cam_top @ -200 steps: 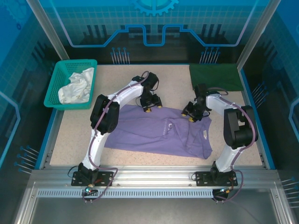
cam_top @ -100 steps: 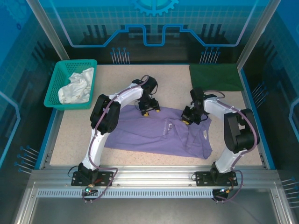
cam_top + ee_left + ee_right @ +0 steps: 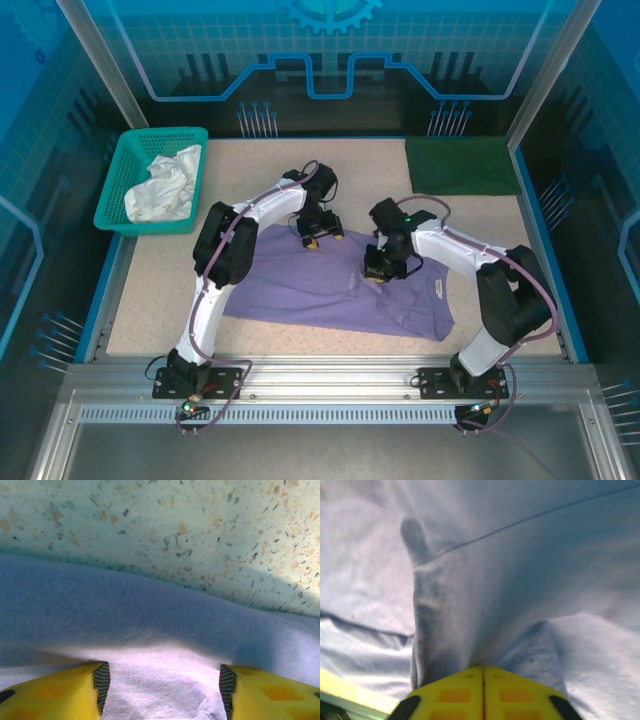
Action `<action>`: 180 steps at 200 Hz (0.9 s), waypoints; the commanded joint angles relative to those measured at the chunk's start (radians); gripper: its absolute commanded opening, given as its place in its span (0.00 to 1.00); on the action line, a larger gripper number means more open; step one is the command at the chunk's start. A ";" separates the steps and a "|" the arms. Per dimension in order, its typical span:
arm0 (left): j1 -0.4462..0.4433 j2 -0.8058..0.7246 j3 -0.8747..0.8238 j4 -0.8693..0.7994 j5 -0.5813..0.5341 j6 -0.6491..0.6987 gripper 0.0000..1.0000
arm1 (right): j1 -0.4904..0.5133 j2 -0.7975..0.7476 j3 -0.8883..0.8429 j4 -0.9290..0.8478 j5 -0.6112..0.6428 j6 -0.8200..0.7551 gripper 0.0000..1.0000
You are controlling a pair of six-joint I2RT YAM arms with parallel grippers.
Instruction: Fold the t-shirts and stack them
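Finds the lavender t-shirt spread rumpled across the middle of the speckled table, a small white label showing near its right end. Catches the right gripper down on the shirt's upper middle, beside the small chest print. From the right wrist, shows its yellow fingers pressed together with no gap, a raised ridge of purple cloth running straight into their tips: clamped on a pinch of the lavender t-shirt. Places the left gripper at the shirt's far edge, near the right one and to its left, jaws standing well apart. From the left wrist, shows two yellow fingers on either side of a flat strip of cloth, with the shirt's edge and bare table just beyond, and nothing gripped. Sets the dark green t-shirt flat in the table's far right corner, well apart from the lavender one. Puts the teal mesh basket at the far left edge of the table, a crumpled white cloth lying inside it.
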 commanded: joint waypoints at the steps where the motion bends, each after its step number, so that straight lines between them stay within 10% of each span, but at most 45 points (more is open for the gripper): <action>1: 0.019 -0.002 0.003 -0.014 -0.008 0.029 0.65 | 0.054 0.060 0.044 -0.035 -0.074 -0.026 0.24; 71: 0.041 -0.144 0.021 -0.039 -0.042 0.077 0.72 | -0.135 -0.031 0.124 -0.098 -0.032 -0.065 0.48; 114: 0.196 -0.261 -0.108 -0.019 -0.103 0.124 0.61 | -0.408 0.031 0.158 -0.102 0.055 -0.112 0.35; 180: 0.372 -0.207 -0.268 0.061 -0.280 0.202 0.44 | -0.515 0.253 0.229 -0.055 0.118 -0.119 0.24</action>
